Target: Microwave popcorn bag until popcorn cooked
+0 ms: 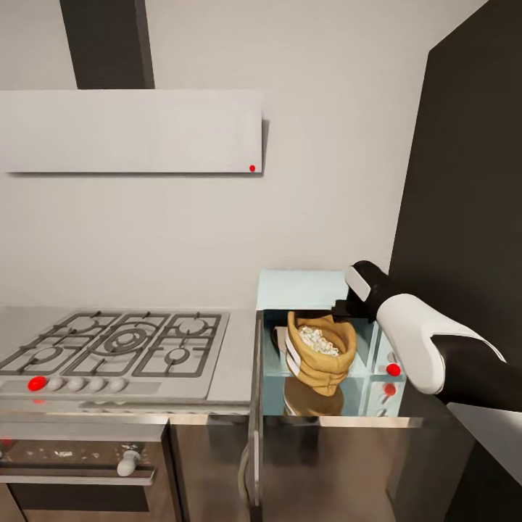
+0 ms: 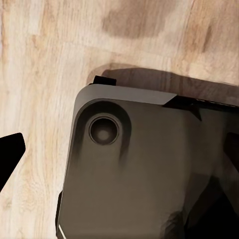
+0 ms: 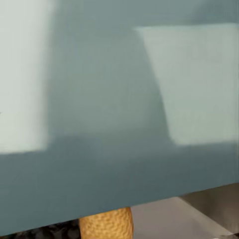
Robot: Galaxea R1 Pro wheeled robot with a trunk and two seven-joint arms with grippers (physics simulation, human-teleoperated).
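Your right tool is hidden at the microwave mouth, its grip unreadable, beside the popcorn bag.

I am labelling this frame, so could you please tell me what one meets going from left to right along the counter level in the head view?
Steel gas hob with black grates → open dark microwave door seen edge-on → tan-brown paper popcorn bag inside the pale blue microwave → white and black right robot arm.
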